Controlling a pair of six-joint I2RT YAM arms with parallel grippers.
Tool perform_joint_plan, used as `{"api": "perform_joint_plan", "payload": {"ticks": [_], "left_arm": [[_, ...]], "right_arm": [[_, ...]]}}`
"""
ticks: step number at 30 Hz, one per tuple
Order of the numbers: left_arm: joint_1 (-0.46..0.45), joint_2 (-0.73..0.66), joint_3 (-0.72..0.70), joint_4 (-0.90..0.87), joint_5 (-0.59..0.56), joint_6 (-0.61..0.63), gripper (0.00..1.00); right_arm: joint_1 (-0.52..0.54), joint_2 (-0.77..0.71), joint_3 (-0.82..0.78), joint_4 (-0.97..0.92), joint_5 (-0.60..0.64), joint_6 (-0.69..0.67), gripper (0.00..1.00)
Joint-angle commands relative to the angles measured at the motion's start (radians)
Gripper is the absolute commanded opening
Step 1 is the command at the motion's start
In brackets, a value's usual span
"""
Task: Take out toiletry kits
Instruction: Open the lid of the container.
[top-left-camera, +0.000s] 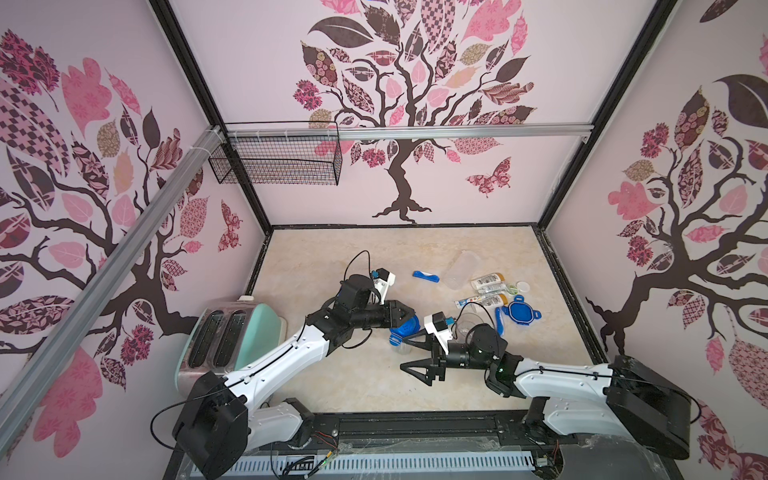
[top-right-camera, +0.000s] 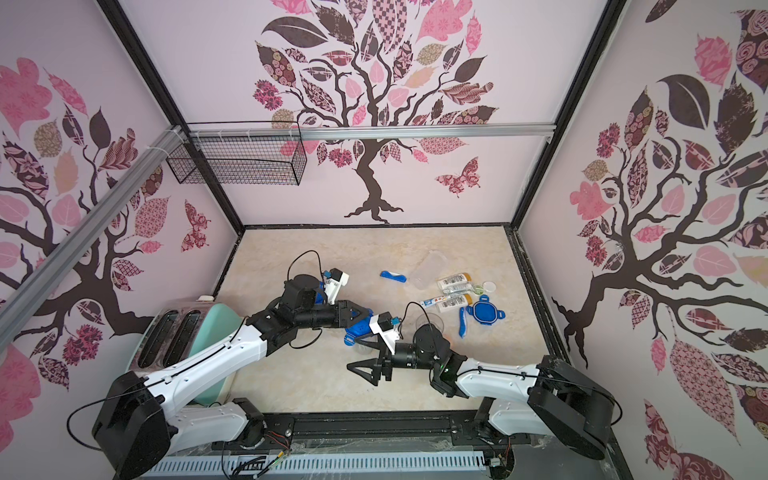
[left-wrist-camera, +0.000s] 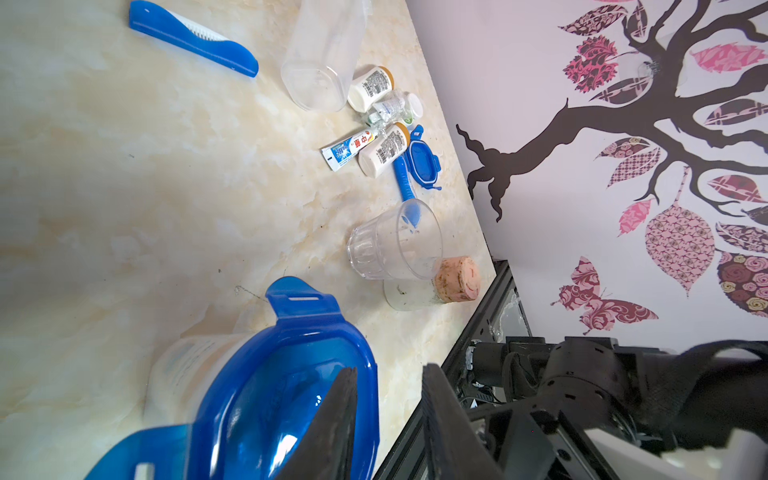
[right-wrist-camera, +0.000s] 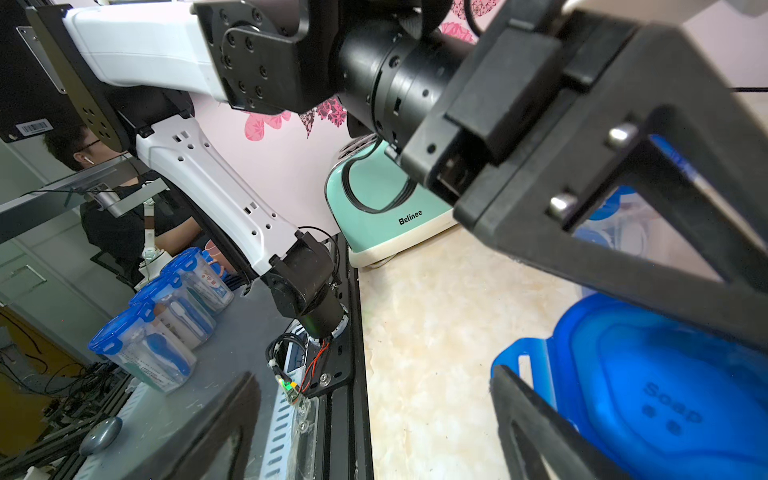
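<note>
White bottles (top-left-camera: 488, 284), a toothpaste tube (top-left-camera: 467, 300) and a blue toothbrush (top-left-camera: 426, 276) are lying loose on the worktop (top-left-camera: 353, 390) beside the emptied jar (top-left-camera: 461, 270). Another kit is probably sitting in the closed jar (top-left-camera: 400, 345), so the left hand (left-wrist-camera: 390, 370) is hanging narrowly parted at its blue lid (left-wrist-camera: 270, 374), gripping nothing, while the right hand (top-left-camera: 409, 353) is gaping wide, empty, alongside.
</note>
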Motion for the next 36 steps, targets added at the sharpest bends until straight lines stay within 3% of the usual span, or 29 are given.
{"api": "perform_joint_plan", "payload": {"ticks": [1, 10, 16, 22, 26, 36], "left_arm": [[-0.001, -0.039, 0.044, -0.052, -0.027, 0.04, 0.35], [0.001, -0.179, 0.074, -0.209, -0.195, 0.09, 0.41], [0.032, -0.282, 0.05, -0.303, -0.311, 0.1, 0.47], [0.12, -0.328, -0.018, -0.323, -0.285, 0.067, 0.53], [0.126, -0.327, -0.047, -0.326, -0.3, 0.056, 0.6], [0.128, -0.305, -0.064, -0.341, -0.302, 0.045, 0.65]], "right_arm": [[0.001, -0.043, 0.008, -0.059, 0.01, -0.041, 0.9], [0.001, -0.097, 0.046, -0.242, 0.032, -0.134, 0.91], [0.001, -0.092, -0.021, -0.168, 0.119, -0.126, 0.91], [0.001, -0.1, -0.056, -0.144, 0.172, -0.133, 0.91], [0.0, -0.089, -0.064, -0.131, 0.171, -0.128, 0.91], [0.001, -0.072, -0.057, -0.129, 0.17, -0.122, 0.91]]}}
